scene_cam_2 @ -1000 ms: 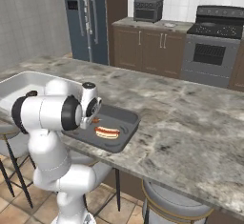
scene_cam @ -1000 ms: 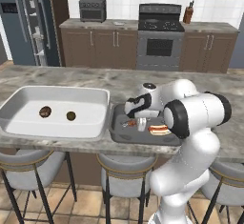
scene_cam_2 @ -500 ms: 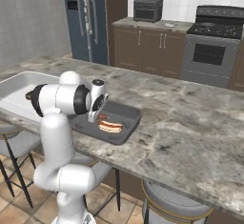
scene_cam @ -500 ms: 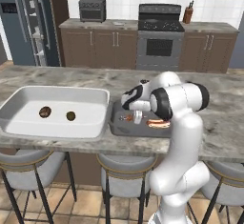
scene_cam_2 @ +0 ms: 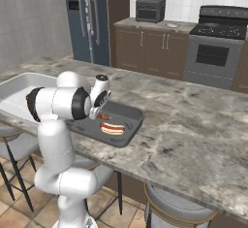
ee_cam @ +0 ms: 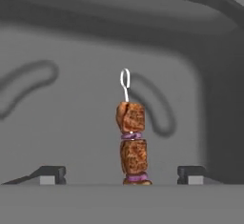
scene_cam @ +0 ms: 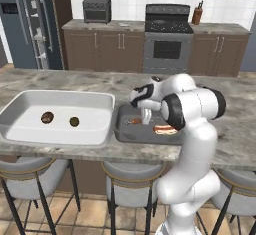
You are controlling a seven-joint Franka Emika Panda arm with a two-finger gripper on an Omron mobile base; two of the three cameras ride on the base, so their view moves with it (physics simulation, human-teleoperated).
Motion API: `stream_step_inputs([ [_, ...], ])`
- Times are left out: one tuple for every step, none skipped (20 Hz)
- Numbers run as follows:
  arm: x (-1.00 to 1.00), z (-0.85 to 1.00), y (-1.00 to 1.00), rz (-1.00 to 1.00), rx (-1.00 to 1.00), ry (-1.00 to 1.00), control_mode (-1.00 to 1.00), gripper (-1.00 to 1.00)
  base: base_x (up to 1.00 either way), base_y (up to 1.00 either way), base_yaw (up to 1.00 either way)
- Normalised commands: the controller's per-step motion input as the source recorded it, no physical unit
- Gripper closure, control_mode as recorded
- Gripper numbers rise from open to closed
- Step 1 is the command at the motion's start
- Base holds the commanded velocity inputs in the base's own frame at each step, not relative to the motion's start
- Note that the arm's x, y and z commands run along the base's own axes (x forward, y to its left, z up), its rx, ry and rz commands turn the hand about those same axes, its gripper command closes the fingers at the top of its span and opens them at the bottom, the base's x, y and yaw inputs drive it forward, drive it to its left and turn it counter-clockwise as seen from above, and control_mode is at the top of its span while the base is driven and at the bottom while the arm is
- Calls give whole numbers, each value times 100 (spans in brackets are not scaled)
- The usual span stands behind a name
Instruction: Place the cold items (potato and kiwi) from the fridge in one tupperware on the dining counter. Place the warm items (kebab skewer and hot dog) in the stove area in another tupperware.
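With my gripper (ee_cam: pixel 122 173) spread wide over the brown meat kebab skewer (ee_cam: pixel 131 142) in the dark grey tupperware (scene_cam: pixel 123 131) beside the hot dog (scene_cam: pixel 164 129), and two dark round items (scene_cam: pixel 47 117) lying in the white tupperware (scene_cam: pixel 15 111), I judge the task nearly done.

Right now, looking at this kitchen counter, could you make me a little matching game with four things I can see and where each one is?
Things:
1. kebab skewer
2. hot dog
3. potato
4. toaster oven

Places:
A. in the white container, beside the kiwi
B. on the back counter, left of the stove
C. in the grey container, right under the open gripper
D. in the grey container, at its right end in the left base view

Pairs: 1-C, 2-D, 3-A, 4-B
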Motion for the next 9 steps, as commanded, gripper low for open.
stream_step_inputs([
  [-34, 100, -5, 0, 8, 0, -100, -100, 0, 0, 0],
  [-65, 100, 0, 0, 8, 0, -100, -100, 0, 0, 0],
  [-81, 100, -3, 0, 13, 0, -100, -100, 0, 0, 0],
  [-97, 100, -4, 0, 10, 0, -100, -100, 0, 0, 0],
  [-100, 100, -14, 0, 11, -7, -100, -100, 0, 0, 0],
  [-100, 100, -17, 0, 7, -7, -100, -100, 0, 0, 0],
  [-100, 100, -21, 0, 7, -13, -100, -100, 0, 0, 0],
  [-100, 100, -26, 0, 1, -14, -100, -100, 0, 0, 0],
  [-100, 89, -24, 0, 0, -27, -100, -100, 0, 0, 0],
])
